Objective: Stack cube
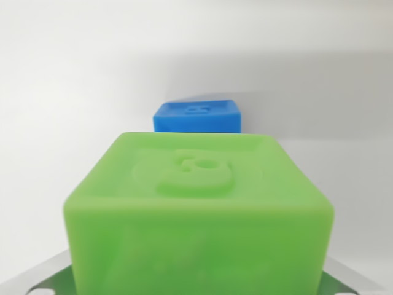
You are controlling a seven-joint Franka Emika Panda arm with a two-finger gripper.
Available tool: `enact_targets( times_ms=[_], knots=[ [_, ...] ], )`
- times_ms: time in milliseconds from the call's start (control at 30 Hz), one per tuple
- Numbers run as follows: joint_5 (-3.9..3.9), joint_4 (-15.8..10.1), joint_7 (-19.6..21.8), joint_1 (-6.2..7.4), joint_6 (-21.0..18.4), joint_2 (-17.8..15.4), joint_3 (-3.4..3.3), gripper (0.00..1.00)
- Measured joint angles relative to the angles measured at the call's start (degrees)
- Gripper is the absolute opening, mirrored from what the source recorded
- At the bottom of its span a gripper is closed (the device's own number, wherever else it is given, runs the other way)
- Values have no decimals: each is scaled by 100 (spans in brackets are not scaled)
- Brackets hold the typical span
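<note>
The green cube (199,215) fills the lower half of the wrist view, close to the camera, with one face turned upward toward the lens. That face carries a raised emblem inside a shallow square frame; the figure is too soft to identify. The near vertical face of the cube is blurred. Grey metal parts of the pincer (196,284) show at the bottom corners of the view, on the wrist view's left and right of the cube, with one small round fitting visible in each part. The fingertips are hidden behind the cube, but the pincer is clamped on the cube. The blue cube (196,117) lies beyond the green cube, near the centre of the view, with its lower edge hidden by the green cube's far edge. Its top face also bears a raised mark. It rests on the white table (67,110), which fills the remainder of the view.
</note>
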Motion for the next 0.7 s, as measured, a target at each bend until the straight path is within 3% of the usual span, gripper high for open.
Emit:
enact_targets(
  times_ms=[700],
  knots=[
    [-7, 32, -7, 0, 546, 624, 0, 0]
  ],
)
